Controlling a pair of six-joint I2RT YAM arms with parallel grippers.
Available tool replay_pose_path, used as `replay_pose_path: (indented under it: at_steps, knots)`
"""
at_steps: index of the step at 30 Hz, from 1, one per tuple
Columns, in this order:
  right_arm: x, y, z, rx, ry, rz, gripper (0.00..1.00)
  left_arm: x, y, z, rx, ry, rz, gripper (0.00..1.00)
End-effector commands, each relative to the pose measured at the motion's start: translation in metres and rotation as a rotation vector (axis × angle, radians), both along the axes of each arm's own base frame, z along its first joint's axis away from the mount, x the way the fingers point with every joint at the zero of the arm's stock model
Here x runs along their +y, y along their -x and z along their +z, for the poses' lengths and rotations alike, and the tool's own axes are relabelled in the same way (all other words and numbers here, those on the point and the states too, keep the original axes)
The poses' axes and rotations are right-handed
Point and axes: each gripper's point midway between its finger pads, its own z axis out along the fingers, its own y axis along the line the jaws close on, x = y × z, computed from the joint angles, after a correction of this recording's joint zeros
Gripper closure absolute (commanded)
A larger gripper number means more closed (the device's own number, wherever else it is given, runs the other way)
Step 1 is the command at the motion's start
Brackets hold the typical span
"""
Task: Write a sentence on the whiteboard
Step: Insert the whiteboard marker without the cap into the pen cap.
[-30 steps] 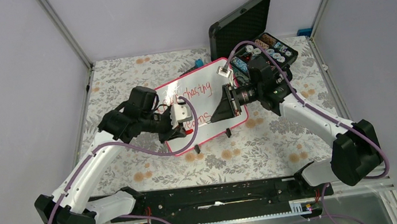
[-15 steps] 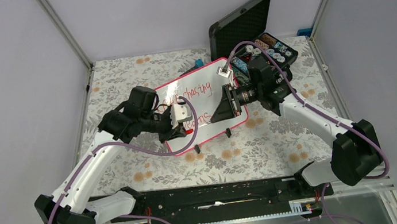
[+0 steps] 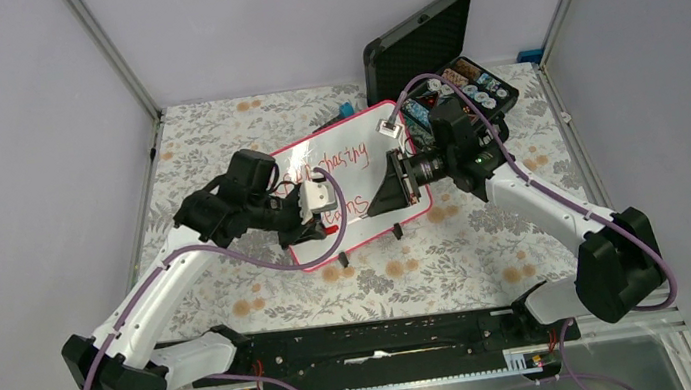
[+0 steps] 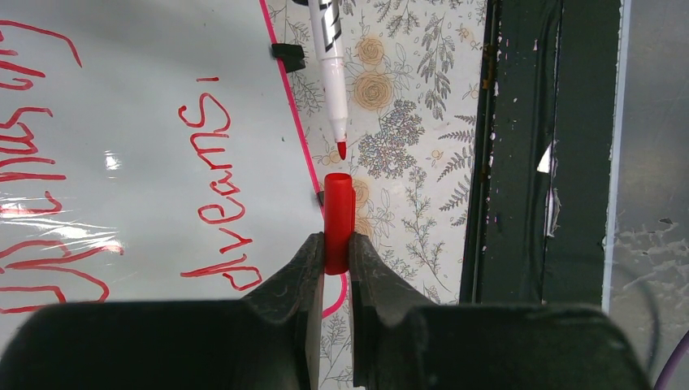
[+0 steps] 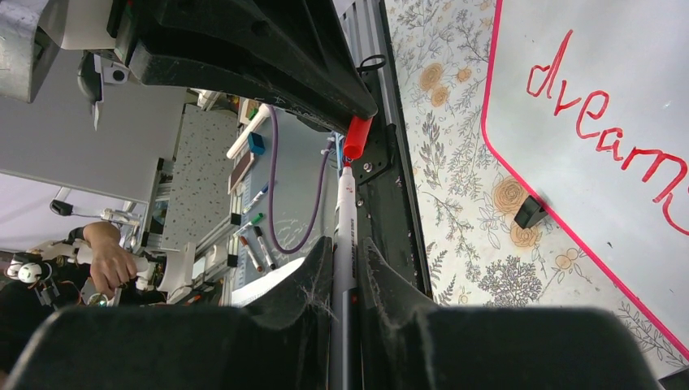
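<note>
Whiteboard [image 3: 356, 231] lies flat on the floral tablecloth [image 3: 468, 239] mid-table, rotated so its far right corner sits near the open black case [image 3: 434, 52] at the far right. Sentence [image 3: 337, 163] is on it in red marker, two lines: "chasing" reads on the far line, "dreams" [image 4: 213, 203] on the near line with a small mark after it; the first word is mostly hidden under the left arm in the top view. Left gripper [image 4: 335, 244] is clamped on a red cap [image 4: 338, 215], pinched at its lower part, open end pointing away from the fingers. Right gripper [image 5: 345, 252] is clenched on the marker [image 5: 345, 236] barrel, white body with black print, red tip bare. Marker tip faces the cap's open end, roughly in line, a small gap between them, not touching. In the left wrist view both sit over the cloth just beside the board's pink frame, near one of its black feet [image 4: 288, 53]. Right wrist view shows the same pairing from the other end: cap [image 5: 356, 136] just beyond the tip, board off to the right with another foot [image 5: 530, 211] on the cloth. From the top, the two grippers meet over the near half of the board; cap and marker there are small but can be made out.
</note>
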Motion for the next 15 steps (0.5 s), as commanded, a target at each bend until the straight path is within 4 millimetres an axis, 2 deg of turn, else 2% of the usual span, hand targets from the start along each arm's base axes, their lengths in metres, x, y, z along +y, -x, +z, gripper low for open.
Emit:
replay_pose_path:
  at_steps: [1, 15]
  knots:
    - [0.0036, -0.0003, 0.0072, -0.036, -0.011, 0.015, 1.0, -0.0105, -0.0046, 0.0213, -0.049, 0.059, -0.025, 1.0]
    - [0.0071, 0.0, 0.0079, -0.042, -0.005, 0.017, 1.0, -0.0147, -0.0053, 0.0243, -0.059, 0.06, -0.04, 1.0]
